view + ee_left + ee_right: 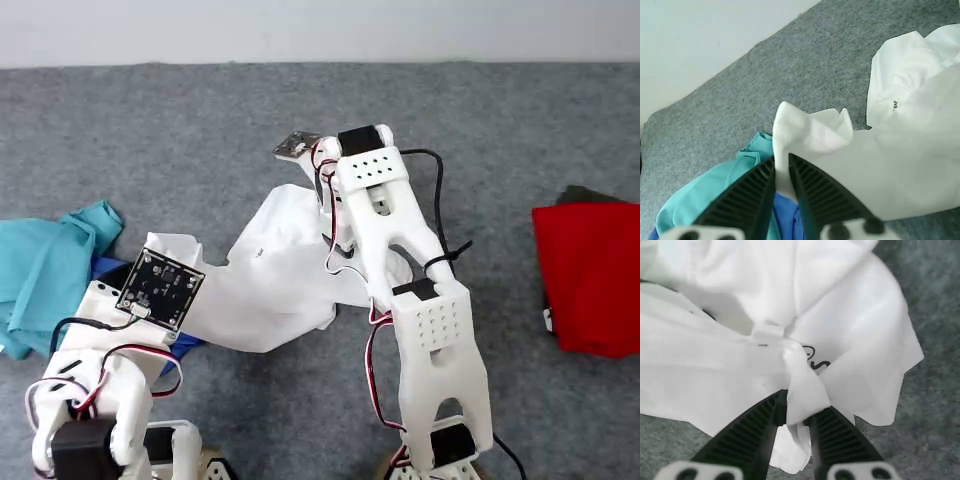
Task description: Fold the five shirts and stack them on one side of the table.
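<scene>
A crumpled white shirt (270,285) lies mid-table on the grey mat. My left gripper (782,172) is shut on a pinched corner of the white shirt (900,150), lifting it above the teal shirt (715,195) and a blue shirt (785,220). My right gripper (795,410) is shut on another fold of the white shirt (740,365), near its collar label. From above, the left arm (160,288) stands at the shirt's left edge. The right arm (400,250) reaches over the shirt's right side.
A teal shirt (50,265) is bunched at the left edge with a blue shirt (110,268) partly under it. At the right edge a folded red shirt (590,275) lies on a dark green one (590,193). Bare grey mat (200,130) spans the far side.
</scene>
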### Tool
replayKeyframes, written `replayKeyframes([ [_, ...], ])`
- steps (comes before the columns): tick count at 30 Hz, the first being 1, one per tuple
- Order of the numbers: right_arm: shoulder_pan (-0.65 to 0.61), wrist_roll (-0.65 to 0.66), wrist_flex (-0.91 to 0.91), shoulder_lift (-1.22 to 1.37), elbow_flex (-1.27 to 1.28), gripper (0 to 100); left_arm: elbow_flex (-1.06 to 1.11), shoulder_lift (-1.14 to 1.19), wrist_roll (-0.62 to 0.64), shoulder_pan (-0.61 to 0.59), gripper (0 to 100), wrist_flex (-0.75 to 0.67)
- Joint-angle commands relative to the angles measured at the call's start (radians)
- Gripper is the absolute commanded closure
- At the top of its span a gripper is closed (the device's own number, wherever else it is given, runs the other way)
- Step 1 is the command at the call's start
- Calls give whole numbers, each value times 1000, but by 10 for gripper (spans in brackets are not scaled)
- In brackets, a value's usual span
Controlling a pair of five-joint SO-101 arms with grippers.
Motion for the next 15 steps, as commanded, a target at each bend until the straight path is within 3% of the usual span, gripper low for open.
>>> replayKeyframes([
  [1, -10, 5, 41, -104, -44, 929, -7, -5, -8, -2, 986, -18],
  [7, -5, -26, 42, -147, -43, 885, -7, -5, -8, 0, 986, -18],
  [15, -8, -25, 41, -56, -41, 924, -7, -5, -8, 0, 986, -18],
])
